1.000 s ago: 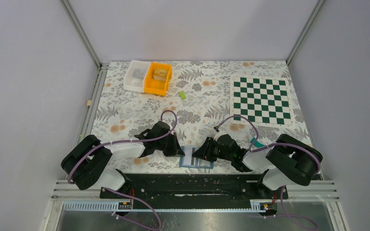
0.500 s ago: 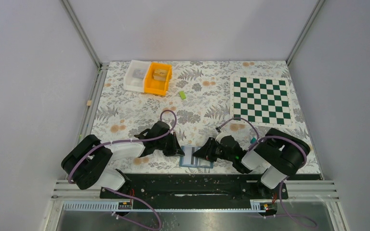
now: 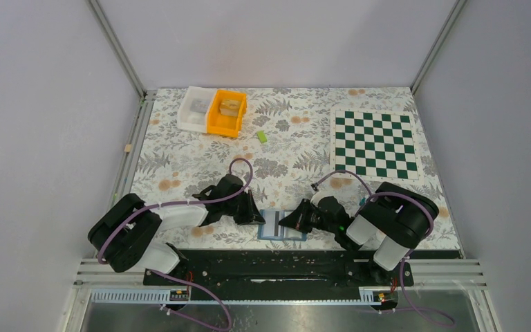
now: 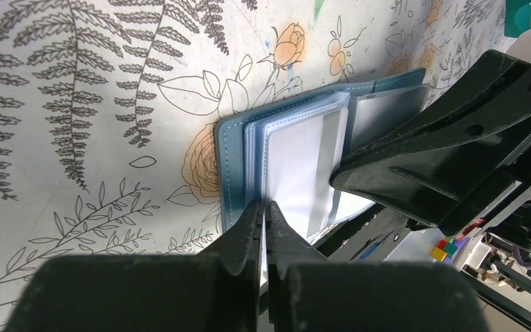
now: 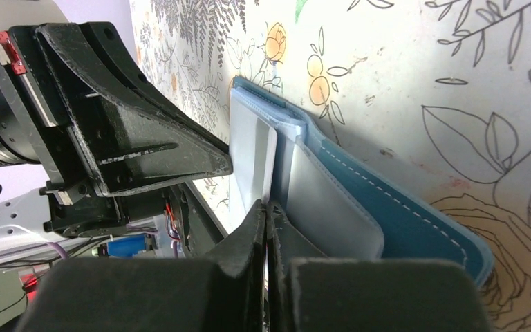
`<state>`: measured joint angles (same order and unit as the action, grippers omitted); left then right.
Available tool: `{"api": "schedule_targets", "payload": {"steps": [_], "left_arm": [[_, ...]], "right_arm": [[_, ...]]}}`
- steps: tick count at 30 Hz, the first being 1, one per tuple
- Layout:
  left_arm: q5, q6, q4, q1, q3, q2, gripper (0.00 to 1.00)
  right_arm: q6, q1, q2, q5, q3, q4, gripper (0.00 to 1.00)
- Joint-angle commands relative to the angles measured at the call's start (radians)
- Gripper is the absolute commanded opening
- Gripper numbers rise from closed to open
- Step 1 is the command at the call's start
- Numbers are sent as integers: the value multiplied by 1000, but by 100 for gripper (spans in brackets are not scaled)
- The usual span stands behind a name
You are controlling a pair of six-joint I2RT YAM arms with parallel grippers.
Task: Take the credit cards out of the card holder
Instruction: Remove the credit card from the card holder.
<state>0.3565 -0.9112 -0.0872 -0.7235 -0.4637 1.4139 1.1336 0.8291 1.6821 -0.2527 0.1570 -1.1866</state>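
The blue card holder (image 3: 283,228) lies open at the table's near edge, between my two grippers. In the left wrist view it (image 4: 234,166) shows clear sleeves with a pale sheet (image 4: 297,173) inside. My left gripper (image 4: 263,205) is shut on the sleeves' near edge. My right gripper (image 5: 267,205) is shut on a thin pale sheet (image 5: 252,166) between the leaves; I cannot tell whether it is a card or a sleeve. In the top view the left gripper (image 3: 257,218) touches the holder's left side and the right gripper (image 3: 287,223) its right half. A teal patch (image 4: 518,15) shows at the frame corner.
A white bin (image 3: 195,108) and an orange bin (image 3: 227,113) stand at the back left. A small lime-green block (image 3: 261,136) lies near them. A green chessboard (image 3: 375,144) covers the back right. A small wooden block (image 3: 128,148) sits on the left rail.
My right arm's elbow has swung left and up toward the holder, partly covering the teal card that lay beside it. Both grippers stay at the holder.
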Motion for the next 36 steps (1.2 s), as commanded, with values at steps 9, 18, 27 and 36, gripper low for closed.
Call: {"api": "schedule_targets", "payload": {"steps": [9, 18, 27, 36], "left_arm": [[-144, 39, 178, -30, -11, 78, 0], [-177, 41, 197, -31, -10, 94, 0], [-185, 41, 201, -30, -13, 103, 0], [-194, 44, 205, -31, -13, 114, 0]], "right_arm": [[-44, -11, -119, -43, -48, -42, 0], [-69, -36, -194, -42, -63, 95, 0], [-94, -53, -278, -47, -64, 204, 0], [-143, -74, -539, 33, -74, 541, 0]]}}
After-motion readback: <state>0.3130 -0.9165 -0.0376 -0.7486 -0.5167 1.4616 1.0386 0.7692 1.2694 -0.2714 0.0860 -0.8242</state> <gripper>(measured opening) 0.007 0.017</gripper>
